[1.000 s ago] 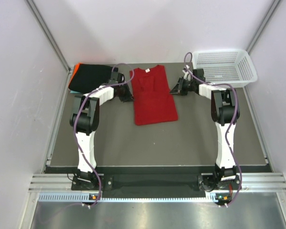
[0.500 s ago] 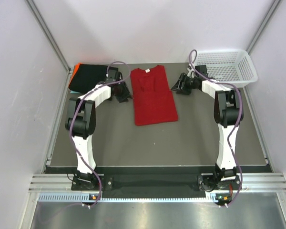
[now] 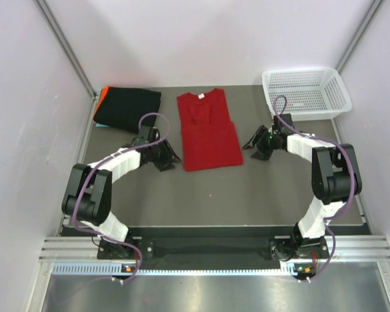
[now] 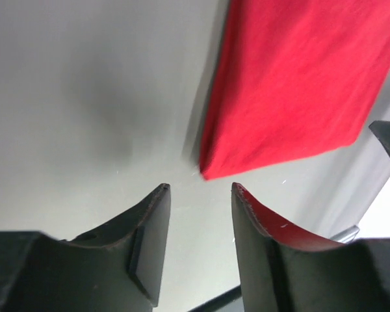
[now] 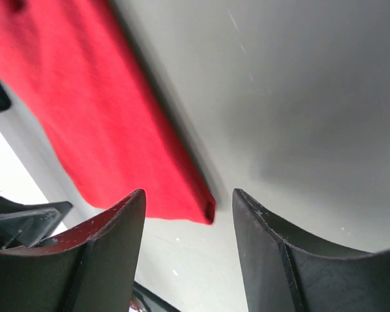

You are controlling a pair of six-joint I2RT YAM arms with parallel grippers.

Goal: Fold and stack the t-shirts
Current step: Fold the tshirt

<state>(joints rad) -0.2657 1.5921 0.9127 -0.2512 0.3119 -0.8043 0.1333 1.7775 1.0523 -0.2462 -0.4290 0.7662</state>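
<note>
Repositioning of both arms is the change of note. A second ago each gripper sits beside the red shirt [image 3: 208, 130], about halfway along its length, with jaws together. Now the left gripper [image 3: 169, 158] and the right gripper [image 3: 252, 144] flank the near end, one at each hem corner, and both sets of jaws stand apart with nothing between them.

Left wrist view: the near-left corner of the shirt lies on the table [image 4: 84, 97] just beyond the gap between the fingers, close but not touching. Right wrist view: the near-right corner sits in line with the gap, just ahead of the tips; contact cannot be confirmed.

Condition of the shirt: flat at mid-table, collar toward the far edge, sleeves turned in so that the outline is a long narrow rectangle. Black shirt [image 3: 127, 107] lies folded at the far-left corner, with an orange edge [image 3: 100, 99] showing at its left side. Basket [image 3: 305, 91] stands at the far right, apart from the work.

Judgement: the lengthwise fold is done and released. Open jaws at the hem corners suggest the next step — pinch both corners and carry the hem toward the collar. Both grips need equal depth, or the fold comes out skewed
</note>
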